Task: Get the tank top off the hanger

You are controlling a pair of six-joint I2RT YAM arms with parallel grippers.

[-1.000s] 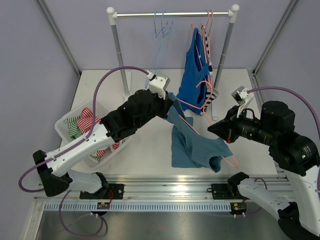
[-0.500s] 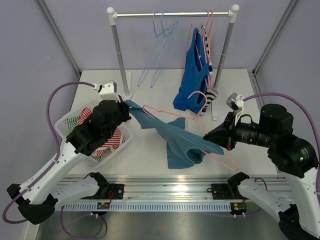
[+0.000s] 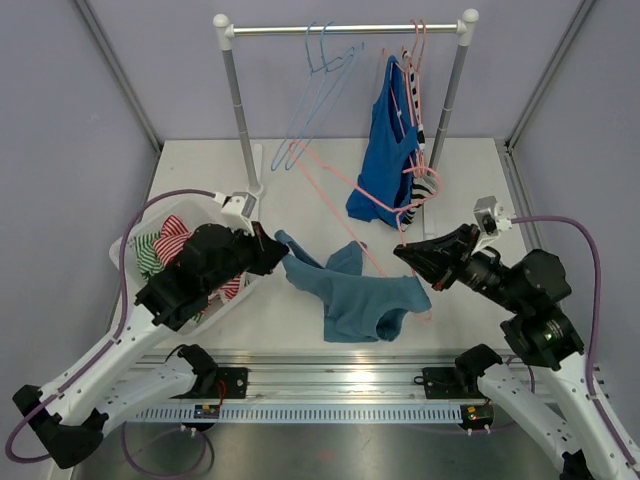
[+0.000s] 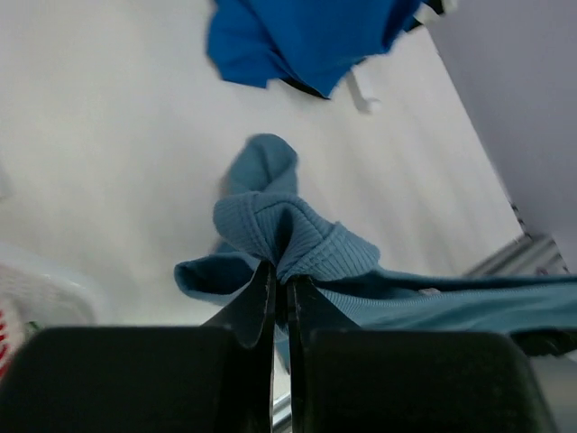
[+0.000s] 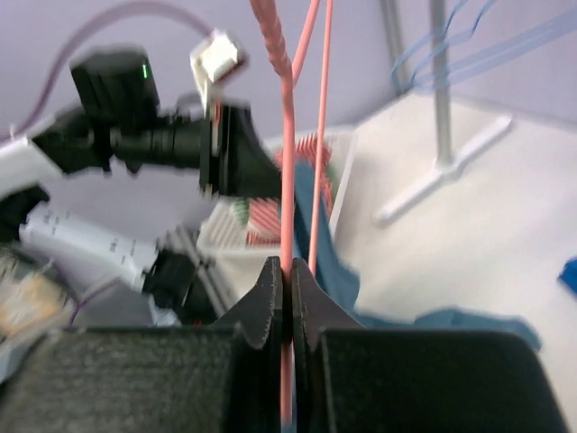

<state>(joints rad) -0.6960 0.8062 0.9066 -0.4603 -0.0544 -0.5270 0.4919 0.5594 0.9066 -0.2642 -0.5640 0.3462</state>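
Where all the things sit, table (image 3: 470, 190): white, with the rack at the far end.
Rack (image 3: 345, 29): we see a blue top (image 3: 385, 160) and light blue hangers (image 3: 325, 60) hanging on its bar.
Basket (image 3: 122, 247): white, on the left side of the table, with stripy clothes (image 3: 168, 242) inside.
Tank top (image 3: 360, 300): grey-blue. We see most of it held up over the middle of the table, near the front edge. One end is held toward the basket.
Pink hanger (image 5: 287, 162): thin wire, tilted up in the air over the right side of the table. We cannot tell if it is all the way out of the tank top.
Left end effector (image 4: 281, 275): clenched on a fold of the tank top, just beside the basket.
Right end effector (image 5: 287, 266): clenched on the pink hanger wire.
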